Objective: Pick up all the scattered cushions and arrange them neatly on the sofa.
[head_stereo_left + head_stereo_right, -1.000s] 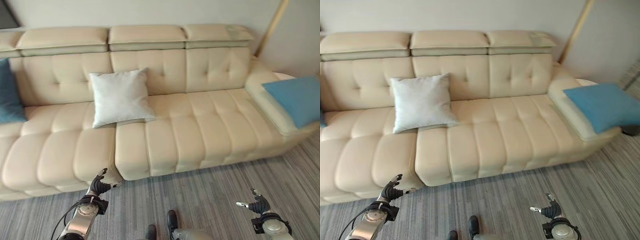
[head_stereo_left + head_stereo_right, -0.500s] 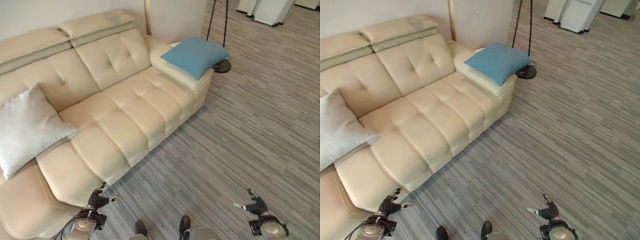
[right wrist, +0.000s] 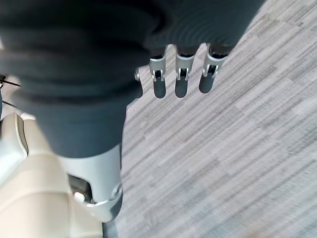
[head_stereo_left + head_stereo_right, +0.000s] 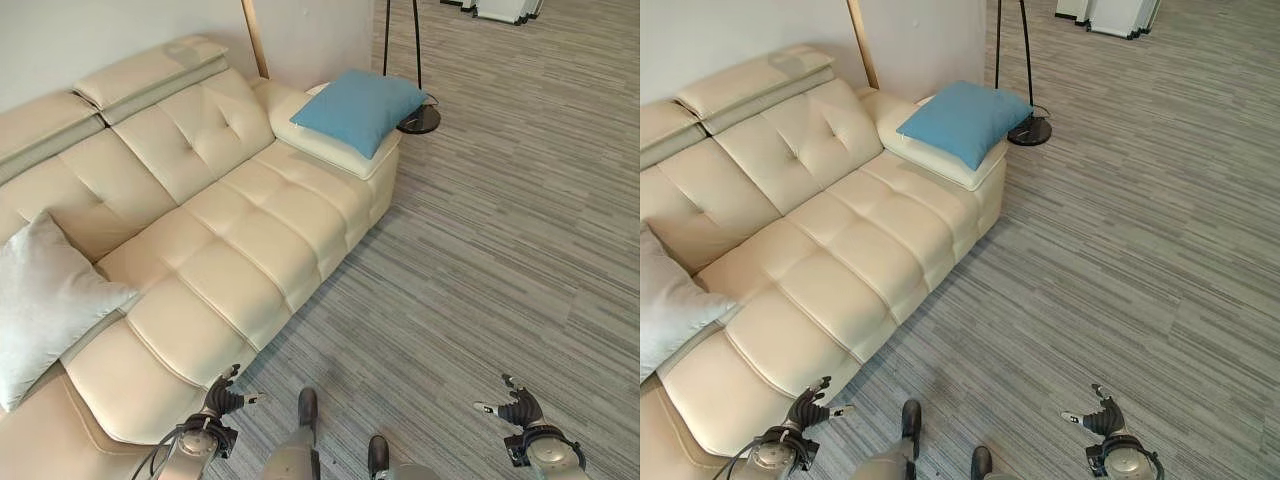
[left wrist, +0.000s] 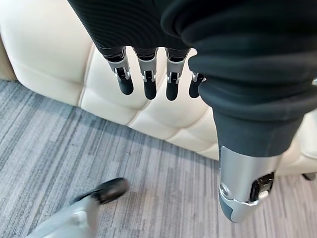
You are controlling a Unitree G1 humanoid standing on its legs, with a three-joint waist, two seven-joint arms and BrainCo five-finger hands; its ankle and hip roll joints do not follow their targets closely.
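On the cream leather sofa (image 4: 240,250), a pale grey cushion (image 4: 45,305) sits placed, a blue square cushion (image 4: 358,108) remains on its armrest, and left hand (image 5: 148,74) and right hand (image 3: 181,74) hang slack-fingered, empty.

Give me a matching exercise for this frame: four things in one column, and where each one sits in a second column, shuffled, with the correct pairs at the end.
Things:
1. blue cushion
2. pale grey cushion
3. floor lamp base
4. left hand

Places:
A. on the carpet past the sofa's far end
B. leaning against the sofa's backrest
C. lying on the sofa's armrest
D. low beside the sofa's front edge, holding nothing

Pairs: 1-C, 2-B, 3-A, 4-D
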